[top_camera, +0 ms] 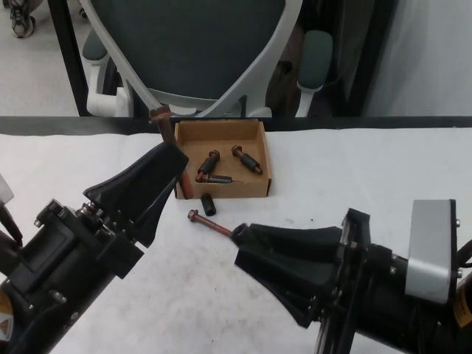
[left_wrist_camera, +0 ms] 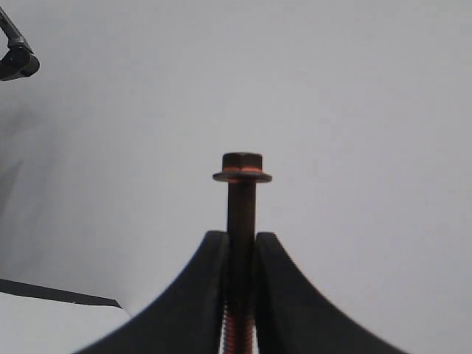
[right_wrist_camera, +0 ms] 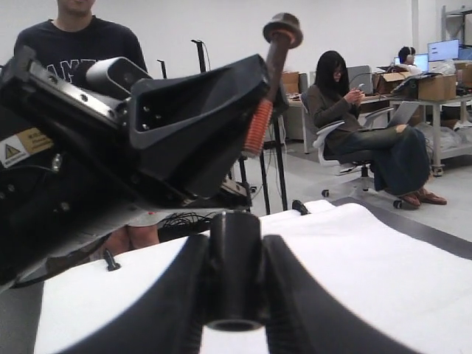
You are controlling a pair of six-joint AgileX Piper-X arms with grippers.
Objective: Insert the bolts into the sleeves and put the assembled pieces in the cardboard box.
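Note:
My left gripper (top_camera: 172,156) (left_wrist_camera: 242,247) is shut on a rusty bolt (top_camera: 162,122) (left_wrist_camera: 242,168), held by its shank with the head sticking out past the fingertips. It hangs over the near left corner of the cardboard box (top_camera: 221,190). My right gripper (top_camera: 241,236) (right_wrist_camera: 234,247) is shut on a black sleeve (right_wrist_camera: 234,274), well above the table in front of the box. The right wrist view shows the left gripper (right_wrist_camera: 267,74) and its bolt (right_wrist_camera: 282,33) just above the sleeve. Three assembled pieces (top_camera: 247,159) lie in the box.
A loose bolt (top_camera: 203,220) and a loose black sleeve (top_camera: 209,203) lie on the white table (top_camera: 354,169) between the box and my right gripper. An office chair (top_camera: 192,44) stands behind the table's far edge.

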